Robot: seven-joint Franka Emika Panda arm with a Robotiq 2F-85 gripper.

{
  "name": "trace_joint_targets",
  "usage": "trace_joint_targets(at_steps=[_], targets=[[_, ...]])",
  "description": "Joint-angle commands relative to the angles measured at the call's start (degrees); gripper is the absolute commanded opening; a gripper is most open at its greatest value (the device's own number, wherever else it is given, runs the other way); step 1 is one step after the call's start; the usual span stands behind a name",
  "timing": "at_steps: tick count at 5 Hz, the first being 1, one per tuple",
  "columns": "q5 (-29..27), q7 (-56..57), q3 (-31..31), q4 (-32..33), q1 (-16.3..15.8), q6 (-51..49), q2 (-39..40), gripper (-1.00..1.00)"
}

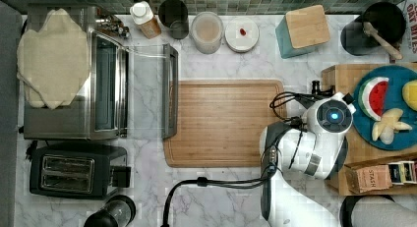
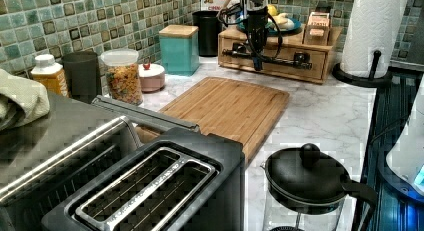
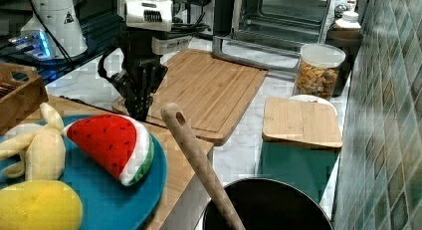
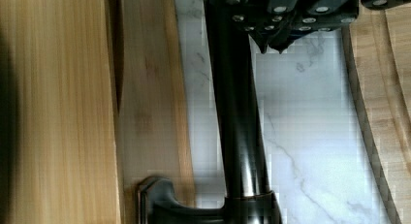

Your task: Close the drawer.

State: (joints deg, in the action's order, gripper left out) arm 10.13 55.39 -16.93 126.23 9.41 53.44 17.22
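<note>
The drawer sits low in the front of a wooden box, and its front panel stands close against the box with only a thin dark gap. A long dark bar handle runs along that front. My gripper points down just outside the handle, on the side away from the box. It is shut, fingertips together, with nothing between them. The left view has the gripper hanging in front of the handle's middle. In the right view the gripper is at the box's far edge.
A large cutting board lies right beside the box. A teal plate of toy fruit and a tea box rest on the box top. A teal wood-topped block, a black pot and a paper towel roll stand nearby.
</note>
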Motion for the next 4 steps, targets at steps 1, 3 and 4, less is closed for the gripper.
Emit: trace_joint_targets(at_steps=[1, 3, 4], targets=[[2.6, -1.6, -9.6, -12.1, 8.1, 4.6, 1.1, -1.00], [2.6, -1.6, -9.6, -12.1, 8.1, 4.6, 1.1, -1.00], [2.3, -1.4, -10.2, -12.1, 7.5, 4.7, 1.2, -1.00]])
